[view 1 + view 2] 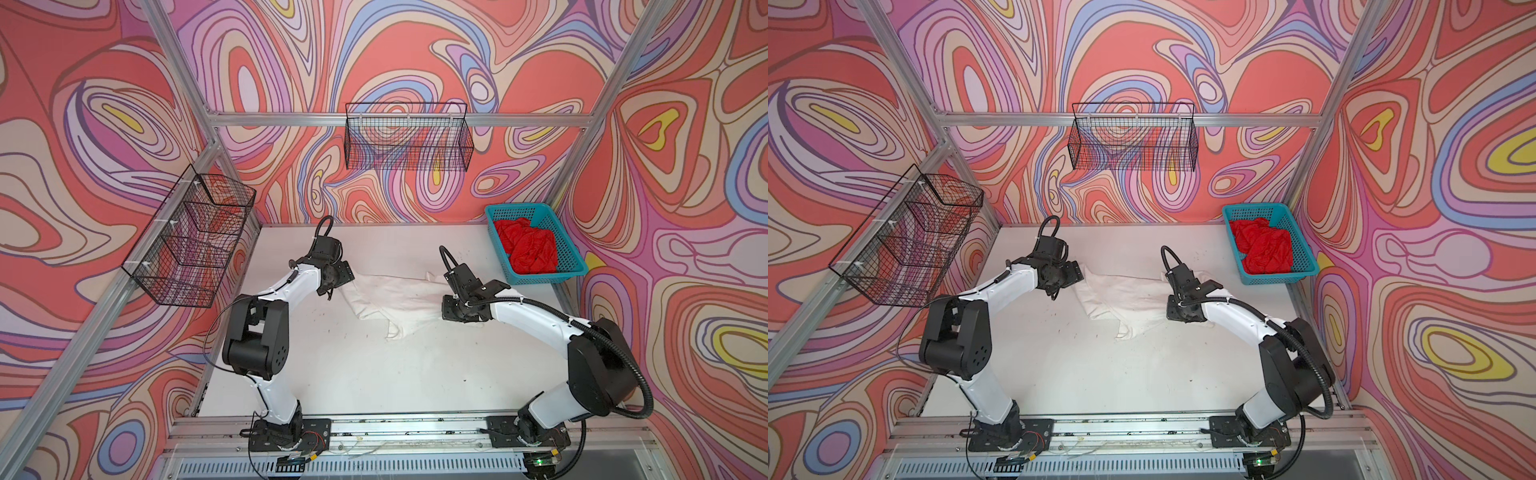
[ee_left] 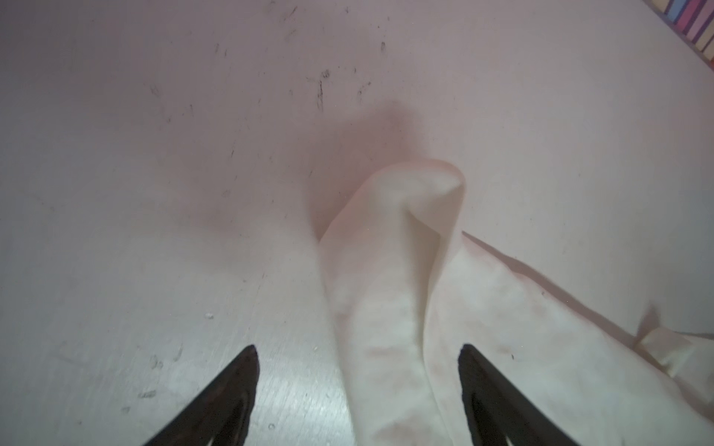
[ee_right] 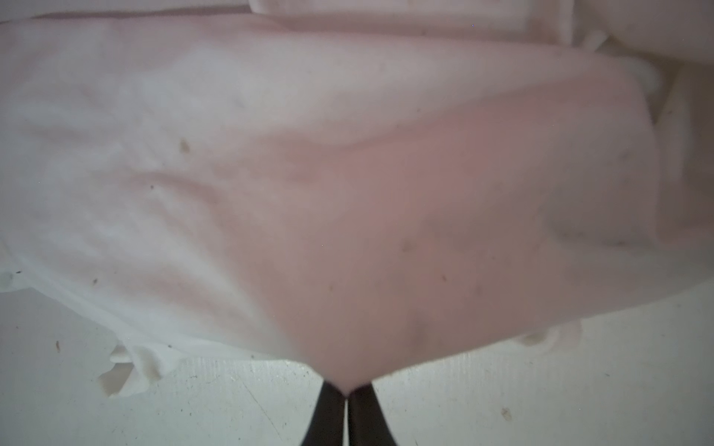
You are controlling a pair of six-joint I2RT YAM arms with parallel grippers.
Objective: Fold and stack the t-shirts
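The white t-shirt (image 1: pixel 399 301) lies crumpled and partly spread on the bench (image 1: pixel 353 374), roughly midway between the two arms in both top views, its far edge stretching from one gripper to the other. The left gripper (image 2: pixel 357 394) has its jaws standing wide apart, with a raised fold of the white cloth running between them; the fingers (image 2: pixel 232 397) do not press on the fabric. The right gripper (image 3: pixel 346 401) has its jaws drawn tight together, pinching a point of the shirt's edge, and the cloth fans out from that pinch across the wrist view. The red t-shirt (image 1: pixel 528 249) sits bunched inside the teal basket (image 1: pixel 575 259), which stands at the far right corner of the bench, well apart from the white shirt. Dark specks dot both the bench surface and the white cloth.
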